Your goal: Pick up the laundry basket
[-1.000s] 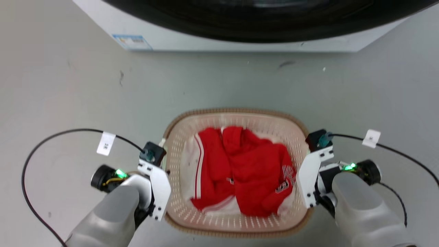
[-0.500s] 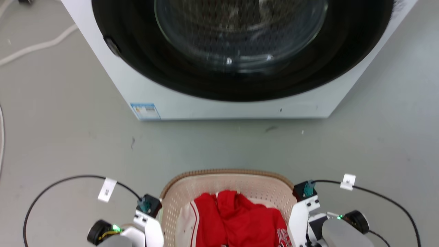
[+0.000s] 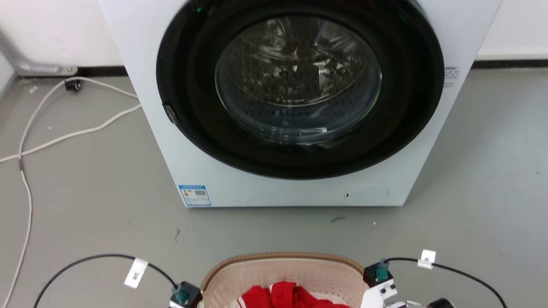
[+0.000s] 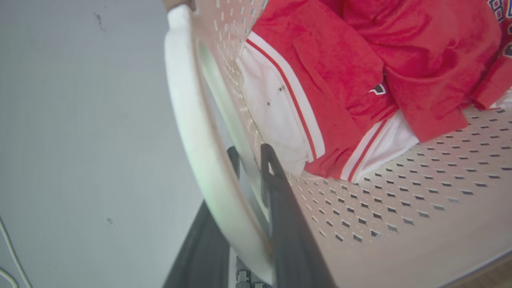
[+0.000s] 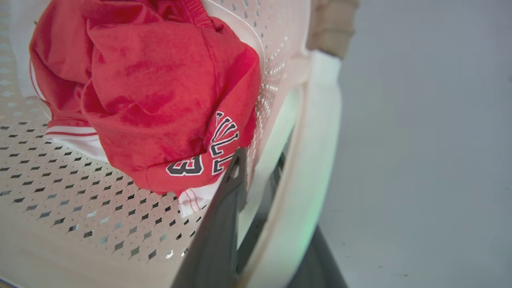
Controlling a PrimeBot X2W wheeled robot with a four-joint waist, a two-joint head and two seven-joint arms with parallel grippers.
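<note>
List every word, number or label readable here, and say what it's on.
"3": dark print on the red garment in the laundry basket; the letters beside it are folded and unclear.
Blue label on the washer: too small to read.
Grey print on the washer's right side: too small to read.
Left cable tag and right cable tag: blurred.

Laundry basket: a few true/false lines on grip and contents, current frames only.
1. The left gripper has its fingers on either side of a white loop handle. True.
2. The laundry basket is empty. False: red-and-white clothing lies in it.
3. The right gripper hangs apart from the basket. False: its fingers straddle the other handle.
4. A white washer stands beyond the basket. True.
</note>
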